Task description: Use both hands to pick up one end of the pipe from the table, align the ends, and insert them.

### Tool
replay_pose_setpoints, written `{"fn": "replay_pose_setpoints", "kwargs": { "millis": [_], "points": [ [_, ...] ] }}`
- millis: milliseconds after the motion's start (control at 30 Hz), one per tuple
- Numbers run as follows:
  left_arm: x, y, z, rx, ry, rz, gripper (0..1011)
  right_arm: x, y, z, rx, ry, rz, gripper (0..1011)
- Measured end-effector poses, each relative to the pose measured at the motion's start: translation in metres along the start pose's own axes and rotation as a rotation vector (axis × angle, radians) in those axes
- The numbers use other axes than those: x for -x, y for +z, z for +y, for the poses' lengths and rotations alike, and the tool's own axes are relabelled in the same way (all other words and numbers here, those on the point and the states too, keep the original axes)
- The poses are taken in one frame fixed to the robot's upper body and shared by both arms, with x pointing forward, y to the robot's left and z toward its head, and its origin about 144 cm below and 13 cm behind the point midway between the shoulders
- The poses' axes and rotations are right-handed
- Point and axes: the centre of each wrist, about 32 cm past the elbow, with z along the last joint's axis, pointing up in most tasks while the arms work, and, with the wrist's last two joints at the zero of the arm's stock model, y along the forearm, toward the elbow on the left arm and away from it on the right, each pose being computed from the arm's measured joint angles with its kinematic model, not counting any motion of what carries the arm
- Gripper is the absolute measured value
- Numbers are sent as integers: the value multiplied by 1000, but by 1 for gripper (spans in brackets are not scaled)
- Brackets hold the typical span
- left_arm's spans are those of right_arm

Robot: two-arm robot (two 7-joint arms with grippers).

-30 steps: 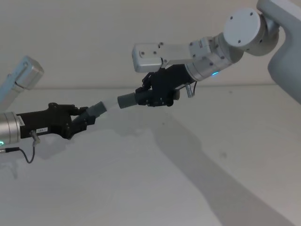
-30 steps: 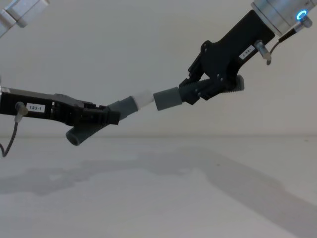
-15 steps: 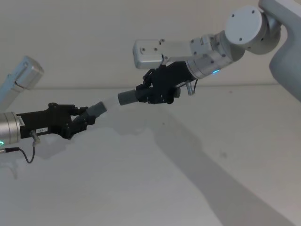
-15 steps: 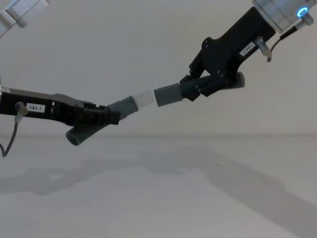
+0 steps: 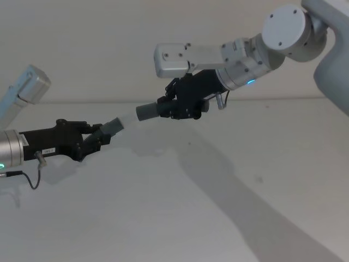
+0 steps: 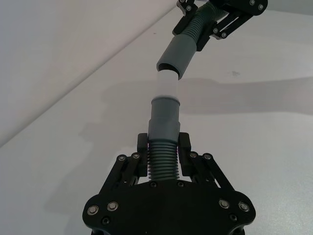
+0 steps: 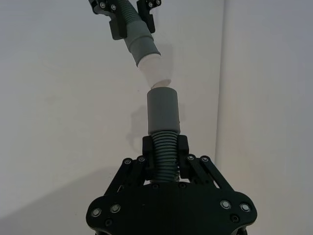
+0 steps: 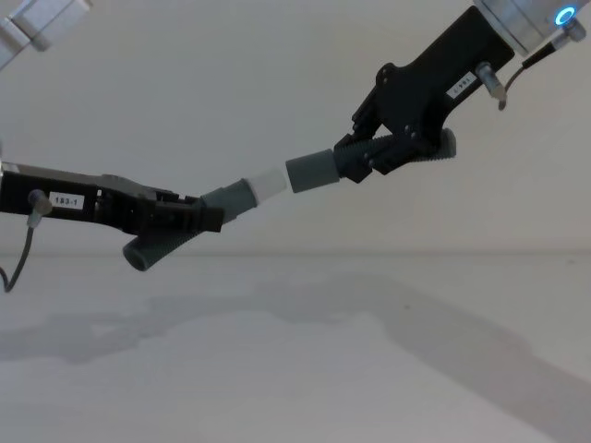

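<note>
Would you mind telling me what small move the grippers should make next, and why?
Probably the right gripper should tilt its sleeve mouth in line with the white tip before pushing: the tip, held by the left gripper, sits at the mouth, but the pieces meet at an angle.

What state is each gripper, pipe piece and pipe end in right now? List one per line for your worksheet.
left gripper: shut on the white-tipped piece, held off the table.
right gripper: shut on the sleeve piece, held higher.
white-tipped piece: gripped, angled upward.
sleeve piece: gripped, mouth facing the tip.
white tip: at the sleeve mouth, mostly still exposed.
</note>
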Motion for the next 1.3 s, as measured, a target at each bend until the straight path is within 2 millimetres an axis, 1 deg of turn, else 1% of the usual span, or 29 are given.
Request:
{"fn": "replay_pose_setpoints", "kwargs": {
  "millis": [633, 1300],
  "points": [
    [0, 0, 0, 0, 0, 0, 331, 1, 4, 2, -2, 12, 1, 255],
    [0, 0, 0, 0, 0, 0, 331, -3, 7, 6, -8, 19, -2, 255]
  ]
}}
